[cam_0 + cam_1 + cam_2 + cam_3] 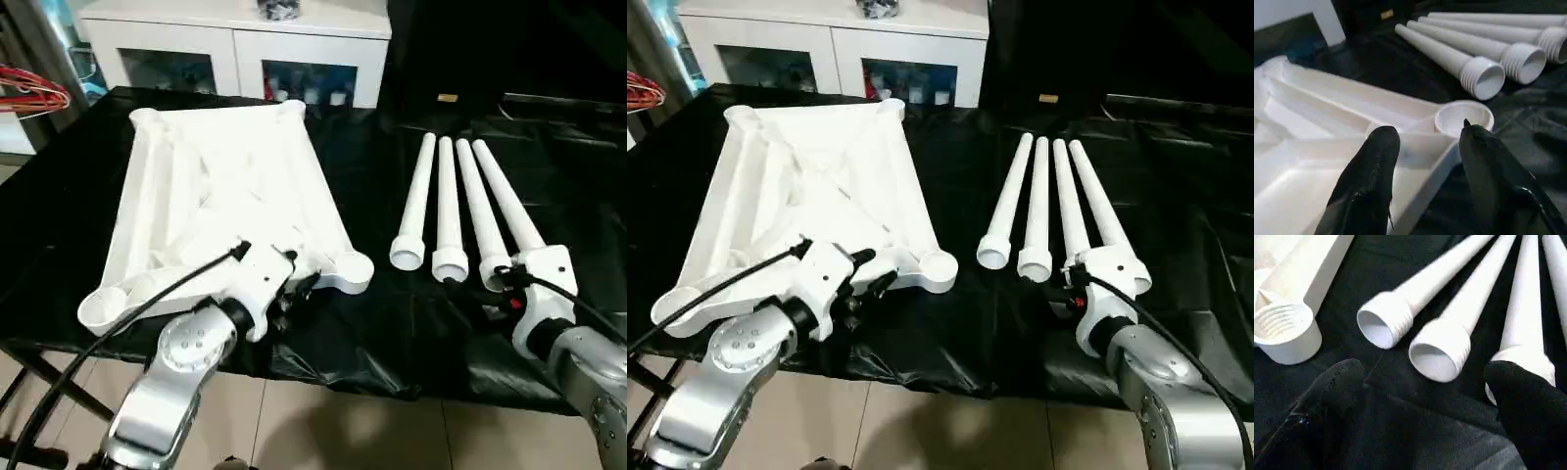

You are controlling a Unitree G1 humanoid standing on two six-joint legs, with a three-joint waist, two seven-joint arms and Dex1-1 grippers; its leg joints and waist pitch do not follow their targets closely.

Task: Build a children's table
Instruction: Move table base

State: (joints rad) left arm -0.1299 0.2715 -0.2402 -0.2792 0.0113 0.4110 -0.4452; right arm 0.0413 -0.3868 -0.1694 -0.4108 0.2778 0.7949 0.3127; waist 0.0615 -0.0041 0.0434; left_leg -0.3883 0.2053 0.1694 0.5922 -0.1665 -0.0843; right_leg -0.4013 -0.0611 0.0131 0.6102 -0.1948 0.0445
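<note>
White plastic rectangular tabletop upside down on black-draped worktop, four tapered white legs beside it, left claw half-open over tabletop's near corner, right claw wide open, empty, at leg ends

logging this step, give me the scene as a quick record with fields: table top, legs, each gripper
table top: table top lies underside up on the black cloth, corner sockets empty
legs: four legs side by side on the cloth, right of the top, none fitted
left gripper: left gripper open, over the top's near rim by a corner socket
right gripper: right gripper open wide at the legs' threaded ends, holding nothing
</note>
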